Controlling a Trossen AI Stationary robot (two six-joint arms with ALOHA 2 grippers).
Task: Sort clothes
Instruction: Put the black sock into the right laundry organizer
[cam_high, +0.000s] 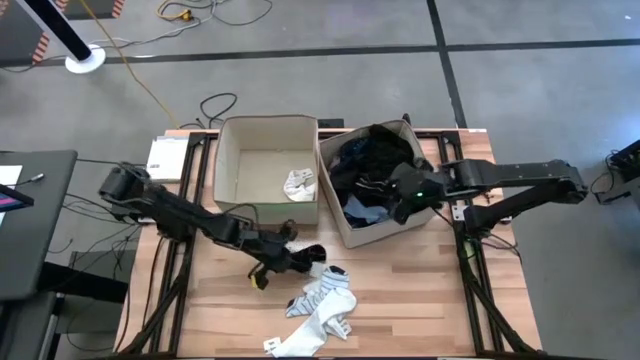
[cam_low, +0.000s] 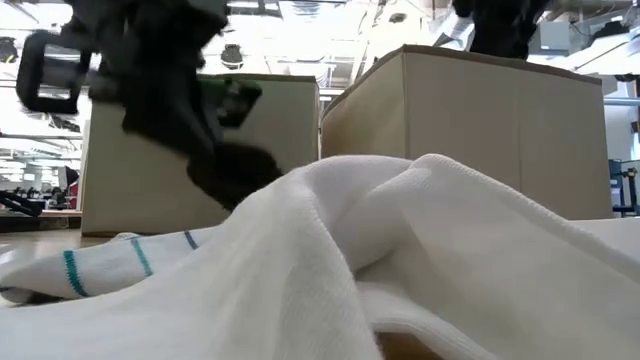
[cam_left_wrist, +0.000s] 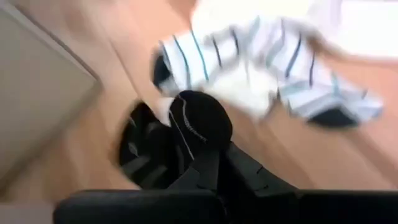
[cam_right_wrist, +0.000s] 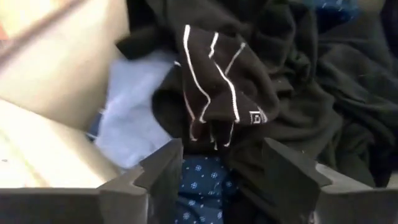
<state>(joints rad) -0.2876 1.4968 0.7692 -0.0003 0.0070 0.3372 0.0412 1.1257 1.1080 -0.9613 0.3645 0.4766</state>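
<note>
Left gripper (cam_high: 303, 256) is low over the wooden table (cam_high: 420, 300), in front of the left bin (cam_high: 232, 170), with its jaws closed on a black sock (cam_left_wrist: 200, 118) that carries thin white stripes. The sock bulges out past the fingertips in the left wrist view.

Just beside it on the table lies a small heap of white socks (cam_high: 322, 305) with teal and dark stripes; one edge of the heap touches the held black sock. In the low view this white fabric fills the foreground.

Left bin holds one white crumpled piece (cam_high: 299, 182) against its near right corner.

Right gripper (cam_right_wrist: 219, 163) hangs over the right bin (cam_high: 345, 232), fingers spread apart and holding nothing. Directly beneath it sits a black striped sock (cam_right_wrist: 221, 81) on top of the dark pile (cam_high: 372, 160). A light blue piece (cam_right_wrist: 134, 115) and a navy dotted fabric (cam_right_wrist: 202, 186) lie alongside in the same bin.
</note>
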